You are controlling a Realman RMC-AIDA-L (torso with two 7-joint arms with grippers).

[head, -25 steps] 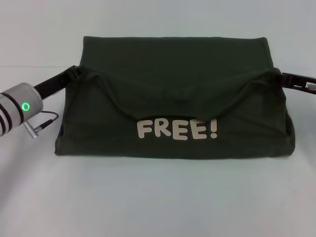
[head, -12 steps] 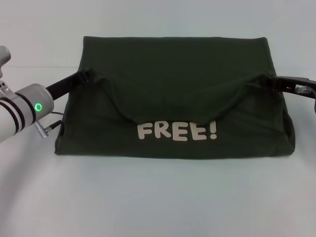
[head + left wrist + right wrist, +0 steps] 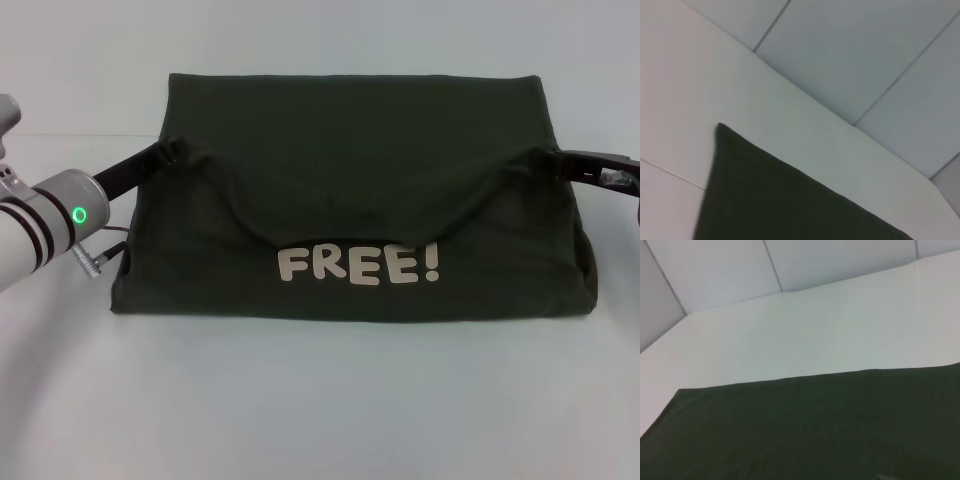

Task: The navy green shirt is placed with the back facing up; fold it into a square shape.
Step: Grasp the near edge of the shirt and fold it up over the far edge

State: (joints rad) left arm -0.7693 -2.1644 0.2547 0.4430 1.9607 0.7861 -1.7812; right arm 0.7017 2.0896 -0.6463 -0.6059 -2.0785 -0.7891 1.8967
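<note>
Barely shifted vs. 0.5 s ago: left gripper [image 3: 170,152] & right gripper [image 3: 553,163] pinch navy green shirt [image 3: 350,150] side edges, fold sagging above "FREE!" print [image 3: 358,265]; jaws clamped on cloth.

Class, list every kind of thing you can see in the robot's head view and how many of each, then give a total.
Shirt: 1
Robot tools, left tool and right tool, each at a side edge of the shirt's folded flap: 2
Table: 1
Total: 4
</note>
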